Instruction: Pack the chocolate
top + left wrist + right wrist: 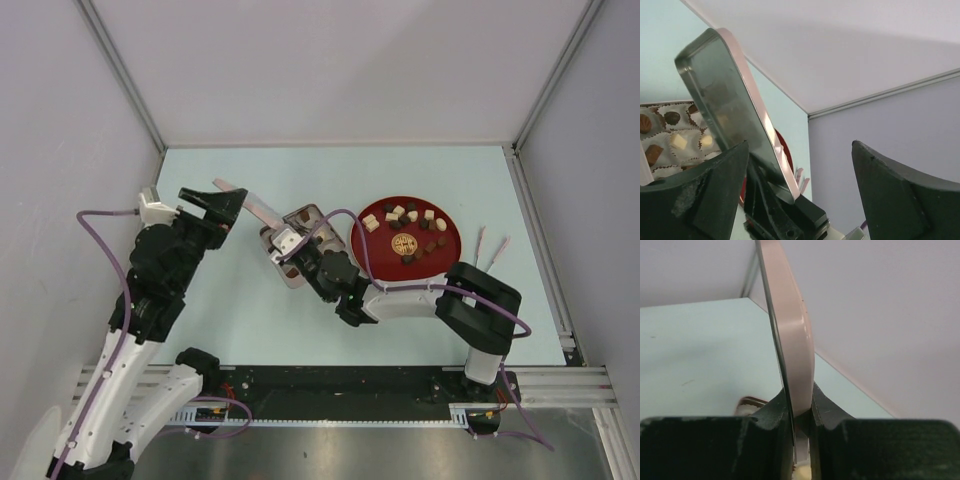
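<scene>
The chocolate [398, 212] lies as several small dark, reddish-brown and cream chunks on a red plate [452, 238]. More pieces [672, 118] sit in white paper cups in the square tin [318, 213]. My right gripper [799, 401] is shut on the bottom edge of the tin's pink lid [790, 335] and holds it upright over the tin. In the top view that gripper [279, 229] is at the tin's left side. My left gripper [222, 205] stands open just left of the lid [727, 95], touching nothing, with its fingers [705, 200] spread wide.
Two pink picks [490, 246] lie on the table right of the plate. White walls and a metal frame [540, 90] close in the pale blue table [200, 320] on three sides. The right arm [400, 300] reaches across in front of the plate.
</scene>
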Motion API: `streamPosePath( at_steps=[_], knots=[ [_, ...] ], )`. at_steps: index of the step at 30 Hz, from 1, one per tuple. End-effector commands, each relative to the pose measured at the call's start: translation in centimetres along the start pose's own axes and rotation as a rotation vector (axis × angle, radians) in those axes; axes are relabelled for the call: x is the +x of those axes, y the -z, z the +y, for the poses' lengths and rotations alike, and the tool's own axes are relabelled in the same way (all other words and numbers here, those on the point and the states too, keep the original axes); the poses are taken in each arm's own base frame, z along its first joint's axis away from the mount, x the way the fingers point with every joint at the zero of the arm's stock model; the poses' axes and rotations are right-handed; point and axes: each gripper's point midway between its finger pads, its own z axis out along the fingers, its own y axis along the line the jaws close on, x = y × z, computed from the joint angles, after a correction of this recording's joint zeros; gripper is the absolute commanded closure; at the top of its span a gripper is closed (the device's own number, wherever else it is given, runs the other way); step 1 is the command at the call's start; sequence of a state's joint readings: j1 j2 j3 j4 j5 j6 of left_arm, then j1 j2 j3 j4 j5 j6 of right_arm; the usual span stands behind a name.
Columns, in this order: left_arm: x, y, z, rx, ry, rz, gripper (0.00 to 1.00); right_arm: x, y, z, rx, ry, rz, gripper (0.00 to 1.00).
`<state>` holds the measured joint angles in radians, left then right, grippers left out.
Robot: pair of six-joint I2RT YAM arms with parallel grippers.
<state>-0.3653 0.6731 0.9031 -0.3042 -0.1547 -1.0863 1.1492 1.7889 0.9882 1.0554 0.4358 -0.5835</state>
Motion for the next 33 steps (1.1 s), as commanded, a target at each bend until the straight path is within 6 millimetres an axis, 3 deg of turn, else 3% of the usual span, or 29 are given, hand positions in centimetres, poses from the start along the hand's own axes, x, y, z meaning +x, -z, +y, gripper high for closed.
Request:
streamPosePath(
  at_steps=[1, 10, 16, 29, 32, 33],
  knots=[
    [0.5, -0.3, 1.1, -0.063, -0.043, 0.031, 0.11, -4.2, 0.1, -4.7, 0.154, 0.083, -0.055, 0.96],
    [2.5, -2.7, 1.3, -0.063, -0.029, 0.11, 0.15, -3.6, 0.6, -5.3, 0.185, 0.184, -0.033, 0.94],
    [3.6, -4.0, 1.6, -0.071, -0.03, 0.154, 0.24, -3.4, 0.8, -5.5, 0.197, 0.229, -0.024, 0.92],
    [5.8, -5.0, 1.1, -0.036, -0.009, 0.24, 0.62, -2.2, 1.2, -4.4, 0.199, 0.302, 0.02, 0.91],
    [6.1, -5.1, 1.5, -0.043, -0.016, 0.249, 0.72, -2.1, 1.3, -4.3, 0.2, 0.306, 0.03, 0.89],
    [6.1, -5.1, 1.4, -0.038, -0.017, 0.248, 0.76, -2.1, 1.3, -4.3, 0.202, 0.304, 0.033, 0.84]
  ],
)
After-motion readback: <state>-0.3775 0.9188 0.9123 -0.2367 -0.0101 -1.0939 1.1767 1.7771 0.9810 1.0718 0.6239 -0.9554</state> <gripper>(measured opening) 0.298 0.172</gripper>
